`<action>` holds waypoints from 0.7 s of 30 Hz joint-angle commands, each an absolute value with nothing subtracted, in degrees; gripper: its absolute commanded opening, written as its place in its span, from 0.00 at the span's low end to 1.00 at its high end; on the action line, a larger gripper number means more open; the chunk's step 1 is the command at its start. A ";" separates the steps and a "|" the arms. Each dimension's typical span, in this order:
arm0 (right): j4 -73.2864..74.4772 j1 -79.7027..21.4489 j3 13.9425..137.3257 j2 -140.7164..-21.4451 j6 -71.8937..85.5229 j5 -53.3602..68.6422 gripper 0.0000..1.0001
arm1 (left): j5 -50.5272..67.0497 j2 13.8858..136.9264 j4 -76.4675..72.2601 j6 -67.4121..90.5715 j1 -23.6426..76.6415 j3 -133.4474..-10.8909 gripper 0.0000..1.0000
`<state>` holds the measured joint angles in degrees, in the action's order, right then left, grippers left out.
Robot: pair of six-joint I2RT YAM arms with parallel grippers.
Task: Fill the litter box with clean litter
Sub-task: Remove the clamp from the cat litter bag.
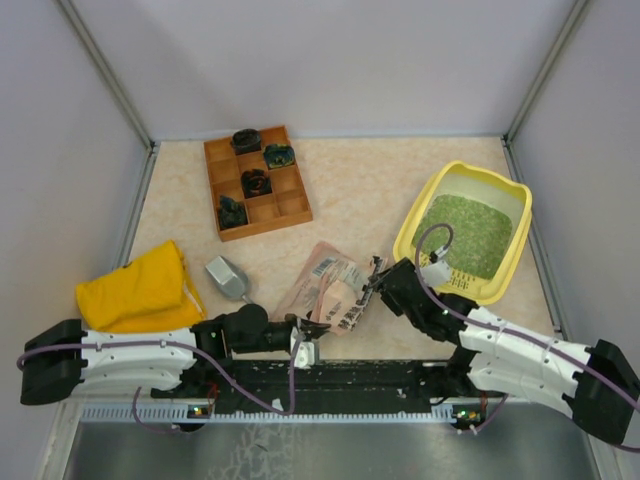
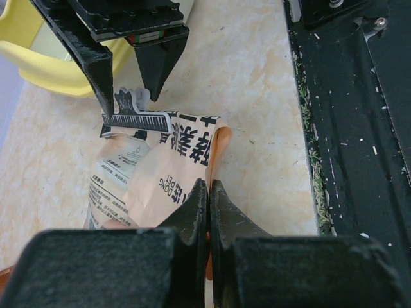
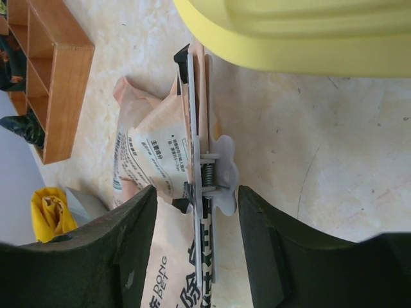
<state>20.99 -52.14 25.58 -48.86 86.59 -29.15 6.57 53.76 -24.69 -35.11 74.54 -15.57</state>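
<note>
The yellow litter box stands at the right of the table, with green clean litter spread inside it. Its wall fills the top of the right wrist view. A pink printed pouch is crumpled and partly lifted in the middle, and a black-and-white clip pinches its top edge. My left gripper is shut on the pouch's near edge. My right gripper is open, with one finger on each side of the clip. Its fingertips also show around the clip in the left wrist view.
A brown wooden compartment tray holding dark objects sits at the back left. A yellow cloth bag and a grey scoop lie at the left. A black rail runs along the near edge.
</note>
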 commanded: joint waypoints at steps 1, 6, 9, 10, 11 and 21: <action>21.73 -52.56 29.34 -49.70 85.85 -32.70 0.50 | 9.96 51.78 -31.82 -33.61 75.24 -16.40 0.00; 21.46 -52.56 29.16 -48.05 83.14 -33.99 0.27 | 9.65 51.31 -31.82 -32.90 75.24 -16.07 0.00; 21.74 -52.57 28.34 -46.53 82.70 -34.75 0.07 | 9.44 51.40 -31.82 -32.56 75.24 -16.00 0.00; 21.75 -52.56 28.15 -45.93 82.33 -34.86 0.00 | 9.10 51.52 -31.82 -32.28 75.24 -16.00 0.00; 21.79 -52.56 28.04 -45.29 81.81 -35.01 0.00 | 8.32 51.73 -31.77 -32.06 75.23 -16.00 0.00; 27.69 -52.56 35.32 -40.56 69.53 -38.13 0.00 | 3.68 56.00 -32.51 -31.02 75.29 -16.41 0.00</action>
